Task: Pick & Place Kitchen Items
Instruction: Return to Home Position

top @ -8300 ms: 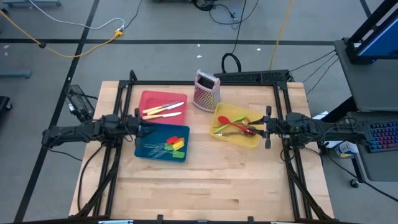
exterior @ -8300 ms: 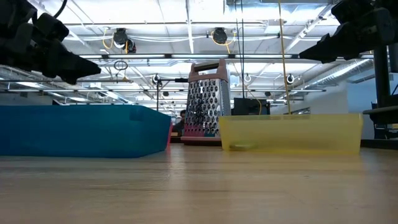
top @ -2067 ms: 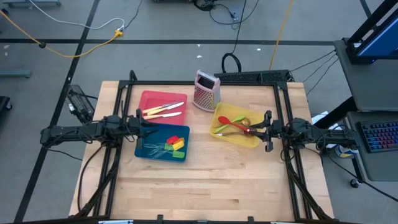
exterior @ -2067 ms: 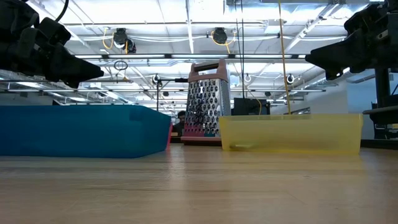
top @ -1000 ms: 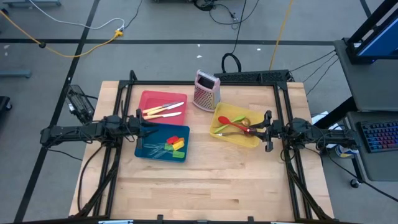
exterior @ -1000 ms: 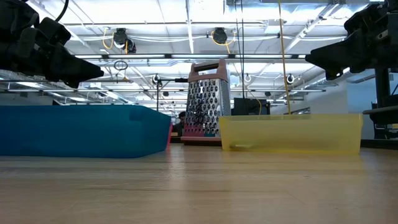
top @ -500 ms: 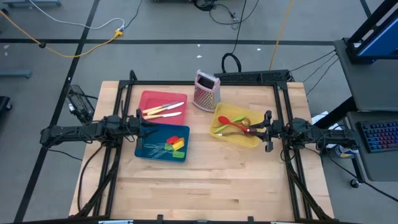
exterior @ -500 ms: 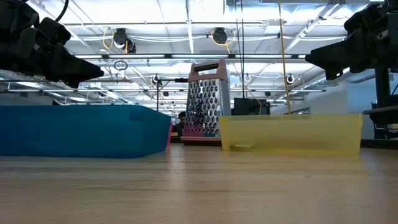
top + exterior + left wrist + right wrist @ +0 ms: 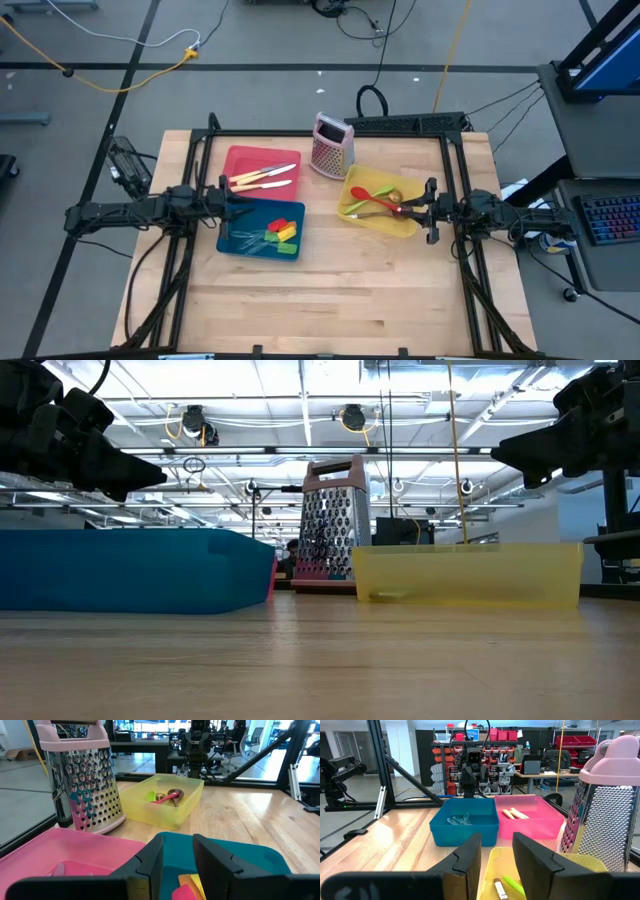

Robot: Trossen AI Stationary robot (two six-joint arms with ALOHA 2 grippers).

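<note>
Three bins hold the kitchen items. The pink bin (image 9: 262,167) holds cream-handled knives (image 9: 263,177). The blue bin (image 9: 260,228) holds yellow, red and green spatulas (image 9: 281,233). The yellow bin (image 9: 378,202) holds green and red spoons (image 9: 375,200). My left gripper (image 9: 226,200) hovers open above the left edge of the blue bin, seen also in its wrist view (image 9: 177,862). My right gripper (image 9: 421,210) hovers open above the yellow bin's right edge, seen also in its wrist view (image 9: 497,855). Neither touches anything.
A pink-handled metal box grater (image 9: 331,145) stands upright behind the bins near the table's far edge. The wooden table (image 9: 330,300) stretches bare toward the near edge. Black frame rails (image 9: 470,280) run along both sides.
</note>
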